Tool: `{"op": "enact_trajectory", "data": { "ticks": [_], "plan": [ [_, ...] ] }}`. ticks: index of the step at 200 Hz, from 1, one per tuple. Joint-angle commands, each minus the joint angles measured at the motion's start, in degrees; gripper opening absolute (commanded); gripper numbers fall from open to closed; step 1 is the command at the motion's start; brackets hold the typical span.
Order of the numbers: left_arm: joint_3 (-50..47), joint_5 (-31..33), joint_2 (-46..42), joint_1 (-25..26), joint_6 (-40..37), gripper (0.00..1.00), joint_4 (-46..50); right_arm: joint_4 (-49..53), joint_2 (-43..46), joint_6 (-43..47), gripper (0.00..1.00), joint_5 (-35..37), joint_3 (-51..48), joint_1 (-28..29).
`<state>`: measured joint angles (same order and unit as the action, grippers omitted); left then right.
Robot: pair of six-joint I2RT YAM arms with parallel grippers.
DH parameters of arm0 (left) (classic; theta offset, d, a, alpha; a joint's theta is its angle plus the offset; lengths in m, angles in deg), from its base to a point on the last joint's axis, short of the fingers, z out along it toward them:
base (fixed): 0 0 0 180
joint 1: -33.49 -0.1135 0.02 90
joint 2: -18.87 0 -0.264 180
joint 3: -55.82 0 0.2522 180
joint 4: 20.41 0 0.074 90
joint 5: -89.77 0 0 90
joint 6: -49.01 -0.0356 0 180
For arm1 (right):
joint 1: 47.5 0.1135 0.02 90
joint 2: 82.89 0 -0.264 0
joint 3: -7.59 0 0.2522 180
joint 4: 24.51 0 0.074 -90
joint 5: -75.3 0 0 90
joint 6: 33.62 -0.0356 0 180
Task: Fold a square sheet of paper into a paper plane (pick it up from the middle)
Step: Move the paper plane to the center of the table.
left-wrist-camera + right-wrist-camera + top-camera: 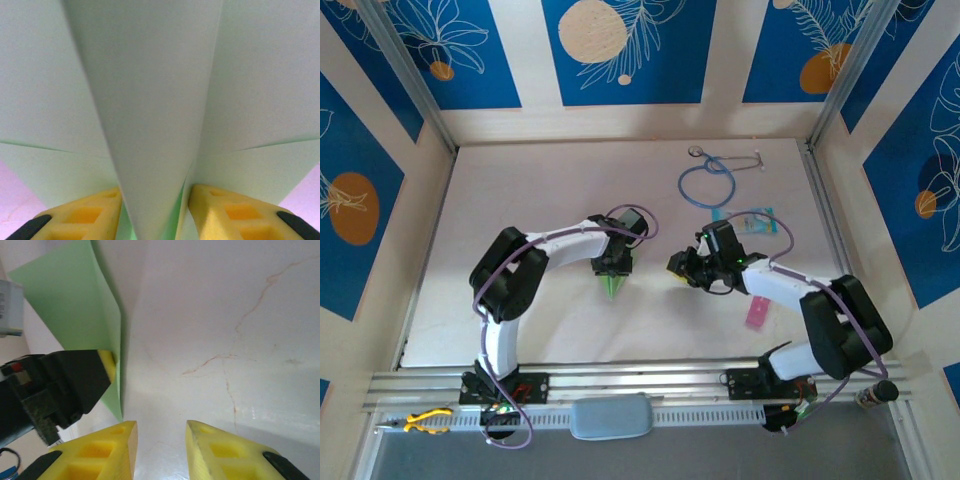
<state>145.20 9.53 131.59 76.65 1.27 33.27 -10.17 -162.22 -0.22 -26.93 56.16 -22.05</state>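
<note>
Left gripper [155,192]: your yellow fingers [90,215] are part open around the centre fold of the paper plane [150,100], one on each side of it.
Right gripper [161,425]: your fingers stand apart with bare table between them and nothing in their hold.
Paper plane: from above it is a small green point [612,286] sticking out toward the near edge just below the left gripper [613,262]. In the right wrist view its green wing [75,300] rises beside the left gripper's black finger.
Gap between grippers: the right gripper [678,266] sits near the left one, to its right, and apart from the paper.
Table [520,190]: a pale, whitish top. Close up it shows thin reddish veins [225,360].
Other things on it: a pink strip [758,313] lies beside your right forearm. A teal-and-white card [757,221] is just beyond the right gripper, and a stethoscope [708,182] is farther back.
Near edge: a metal rail [650,380] carries both bases. In front of it sit a grey pad [610,416] and a yellow-handled tool [425,421].
Room: light wood walls set with blue panels [620,50] drawn with white leaves and orange or cream discs.
Left arm: it rises from its base, bends at a black elbow [505,280] and reaches right to mid-table.
Right arm: it mirrors that, elbow [845,325] out to the right and forearm reaching left. A purple cable loops along each arm.
</note>
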Motion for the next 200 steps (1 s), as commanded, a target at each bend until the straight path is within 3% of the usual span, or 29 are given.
{"op": "enact_trajectory", "data": {
  "ticks": [1, 120, 200],
  "plan": [
    [-1.86, -0.31, 5.31, 0.25, 1.60, 0.39, -2.21, 1.99, 2.72, 0.99, 0.31, -0.96, -0.84, -0.49],
    [0.84, 0.61, 0.72, 0.25, 3.27, 0.40, -0.64, 8.69, 12.28, 2.81, 0.32, 0.93, -1.47, -2.83],
    [2.35, 2.25, -3.24, 0.30, 2.47, 0.43, 1.32, 9.00, 14.24, 3.16, 0.32, 0.87, -2.28, -3.95]
  ]
}}
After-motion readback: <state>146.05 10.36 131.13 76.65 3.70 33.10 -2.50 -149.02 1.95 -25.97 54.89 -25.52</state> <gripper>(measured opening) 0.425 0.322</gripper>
